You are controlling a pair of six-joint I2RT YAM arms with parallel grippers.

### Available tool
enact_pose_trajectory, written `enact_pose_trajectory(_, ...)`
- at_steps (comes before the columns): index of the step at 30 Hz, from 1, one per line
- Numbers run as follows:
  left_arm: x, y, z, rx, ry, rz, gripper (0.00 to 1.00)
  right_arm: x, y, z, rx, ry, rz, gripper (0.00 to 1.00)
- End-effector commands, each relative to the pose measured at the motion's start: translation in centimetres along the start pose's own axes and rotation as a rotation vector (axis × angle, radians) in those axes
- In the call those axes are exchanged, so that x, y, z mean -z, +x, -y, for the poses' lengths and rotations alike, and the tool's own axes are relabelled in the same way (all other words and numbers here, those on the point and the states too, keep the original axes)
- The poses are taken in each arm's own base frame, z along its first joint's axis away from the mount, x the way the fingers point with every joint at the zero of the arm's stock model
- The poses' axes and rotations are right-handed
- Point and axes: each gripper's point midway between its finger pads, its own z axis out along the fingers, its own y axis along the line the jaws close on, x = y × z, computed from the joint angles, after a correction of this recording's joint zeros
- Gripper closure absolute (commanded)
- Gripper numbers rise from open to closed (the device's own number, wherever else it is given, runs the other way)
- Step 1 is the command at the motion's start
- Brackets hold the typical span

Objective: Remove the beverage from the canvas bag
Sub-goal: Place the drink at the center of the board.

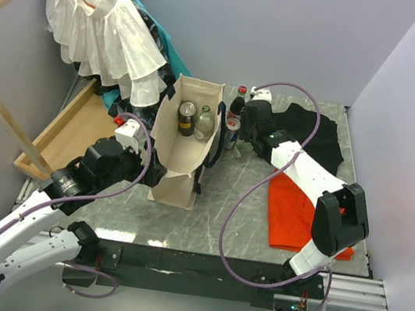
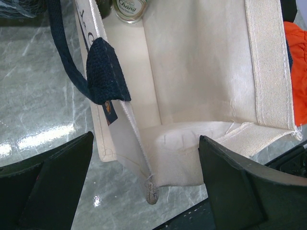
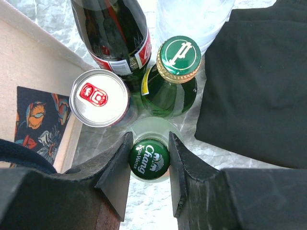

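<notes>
The right hand (image 3: 149, 140) is clenched on a green-capped bottle (image 3: 149, 160) stood on the table (image 1: 180, 226). Two drinks (image 1: 195, 120) are seen upright in the canvas bag (image 1: 177, 170), just left of that hand in the top view. The left hand (image 2: 146, 143) is spread open.

Left arm (image 1: 103, 164) reaching forward, jaws spread wide; right arm (image 1: 302, 167) extended forward-left, jaws clamped tight.

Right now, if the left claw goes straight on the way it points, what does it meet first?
Likely the canvas bag: its near end wall sits just ahead, between the fingers of the open left claw. Depth is unclear.
</notes>
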Motion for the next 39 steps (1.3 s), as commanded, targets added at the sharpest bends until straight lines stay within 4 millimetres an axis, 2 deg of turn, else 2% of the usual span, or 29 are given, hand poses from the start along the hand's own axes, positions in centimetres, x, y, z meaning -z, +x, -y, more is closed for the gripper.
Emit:
enact_pose_trajectory(1, 0.2, -0.4, 0.1, 0.003, 0.002, 0.018, 0.04, 1.2, -6.3, -0.1, -0.112, -0.013, 0.219, 1.0)
enact_pose_trajectory(18, 0.2, -0.3, 0.3, 0.0, 0.005, 0.015, 0.04, 1.0, -4.8, 0.0, -0.123, -0.021, 0.19, 0.99)
enact_pose_trajectory(19, 0.2, -0.4, 0.3, 0.0, 0.005, 0.015, 0.04, 1.0, -4.8, -0.2, -0.116, -0.027, 0.184, 0.9)
enact_pose_trajectory(24, 0.1, -0.4, 0.3, -0.003, 0.003, 0.014, 0.04, 1.2, -4.4, -0.1, -0.099, -0.024, 0.158, 0.73)
enact_pose_trajectory(28, 0.2, -0.3, 0.3, -0.002, 0.005, 0.015, 0.04, 1.5, -4.5, -0.1, -0.099, -0.029, 0.159, 0.54)
enact_pose_trajectory(34, 0.1, -0.2, 0.3, -0.003, 0.003, 0.008, 0.04, 2.2, -5.0, 0.1, -0.1, -0.025, 0.17, 0.39)
enact_pose_trajectory(39, 0.2, -0.3, 0.3, -0.003, 0.004, 0.014, 0.04, 3.0, -5.8, 0.5, -0.099, -0.021, 0.187, 0.37)
